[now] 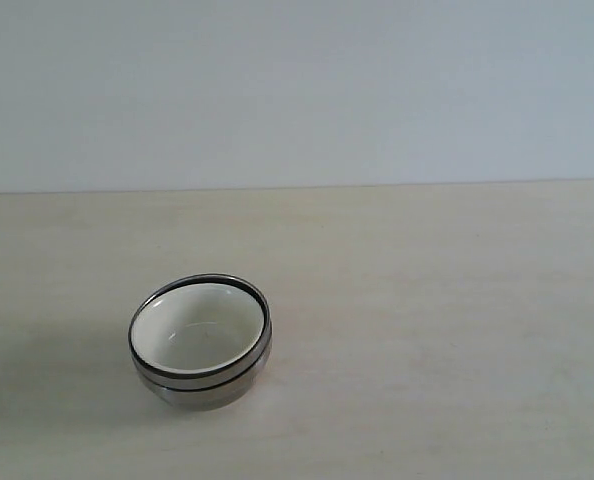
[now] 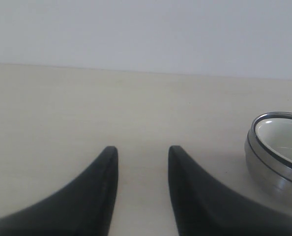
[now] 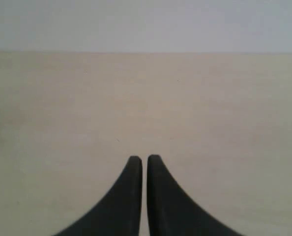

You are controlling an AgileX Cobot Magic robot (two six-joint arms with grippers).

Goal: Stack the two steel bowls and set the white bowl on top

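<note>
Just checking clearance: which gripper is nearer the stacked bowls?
Left. The left gripper, open, has the stacked bowls close beside it in its wrist view. The right gripper, shut, has no bowl clearly in its view.

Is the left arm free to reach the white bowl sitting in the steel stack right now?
Probably yes. The left gripper has its jaws open, and only bare table lies between it and the white bowl, which sits nested and uncovered in the steel bowls. Nothing appears to block the way.
</note>
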